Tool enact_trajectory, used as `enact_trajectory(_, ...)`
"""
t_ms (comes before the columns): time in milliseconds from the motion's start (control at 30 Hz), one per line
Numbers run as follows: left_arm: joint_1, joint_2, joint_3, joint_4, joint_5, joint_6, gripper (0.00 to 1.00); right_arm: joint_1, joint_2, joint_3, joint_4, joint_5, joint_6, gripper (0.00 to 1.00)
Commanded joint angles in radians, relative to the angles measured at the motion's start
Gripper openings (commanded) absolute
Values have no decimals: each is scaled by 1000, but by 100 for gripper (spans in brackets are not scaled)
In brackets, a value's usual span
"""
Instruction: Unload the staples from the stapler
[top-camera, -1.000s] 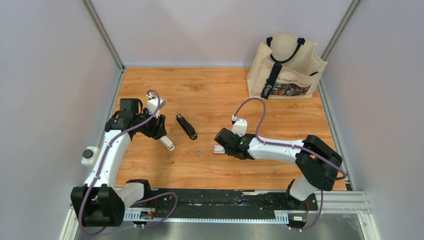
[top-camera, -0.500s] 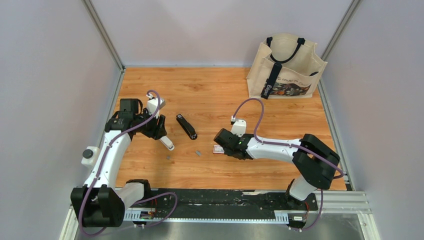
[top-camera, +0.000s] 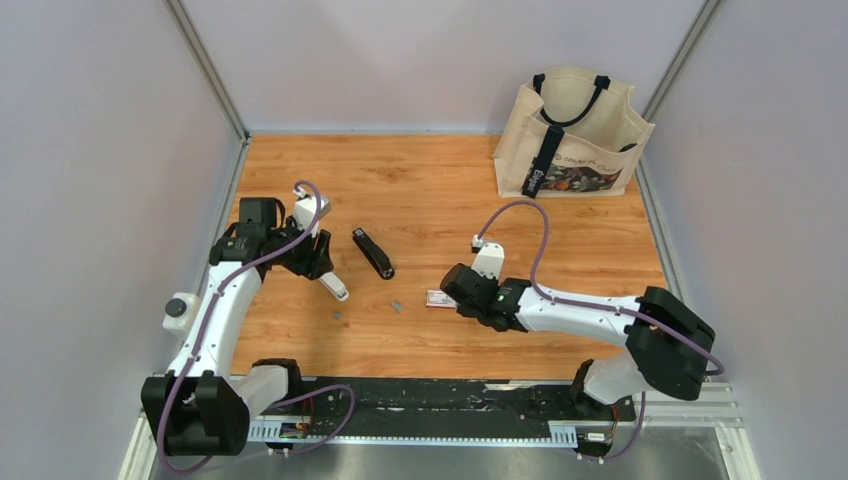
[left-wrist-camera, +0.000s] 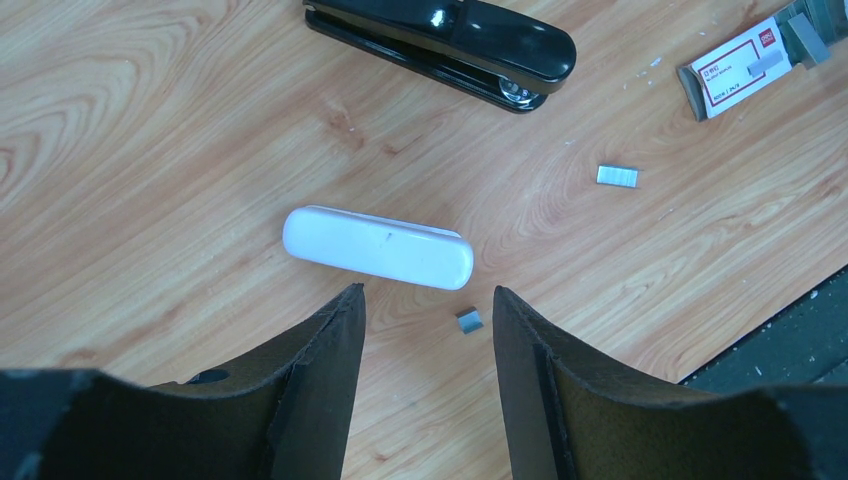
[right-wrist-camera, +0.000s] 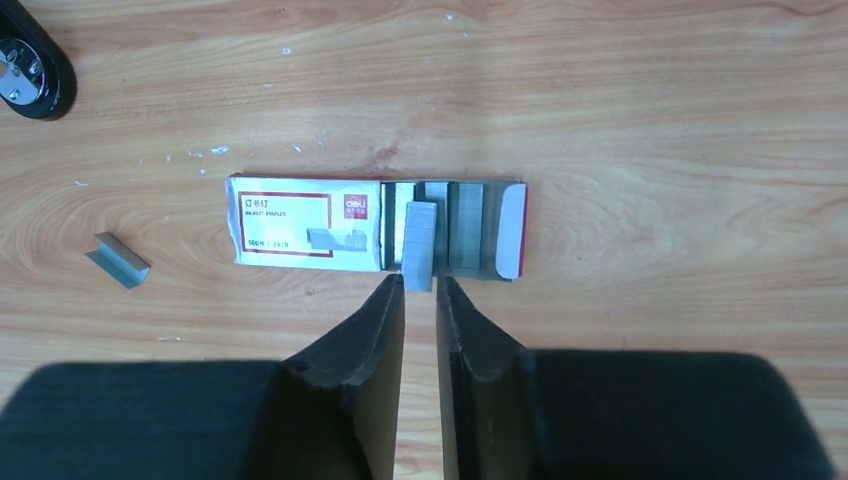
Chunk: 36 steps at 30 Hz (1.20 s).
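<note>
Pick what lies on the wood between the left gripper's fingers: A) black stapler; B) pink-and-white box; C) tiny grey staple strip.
C: the left wrist view shows a tiny grey metal staple strip between the open fingers of the left gripper.

Open wooden tabletop (top-camera: 420, 180) spreads behind the black plastic stapler (top-camera: 372, 252); a beige canvas tote bag (top-camera: 575, 135) blocks the far right corner.
</note>
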Motion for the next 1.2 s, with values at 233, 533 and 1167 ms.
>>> enact_trajectory(233, -4, -23, 8, 1, 10, 13, 59, 5, -1, 11, -3, -29, -7, 10)
enact_trajectory(533, -2, -24, 5, -1, 5, 19, 59, -2, 27, 20, 2, -63, -21, 6)
enact_trajectory(1167, -4, -15, 2, 4, 9, 19, 59, -36, 50, 22, 57, -108, -54, 4)
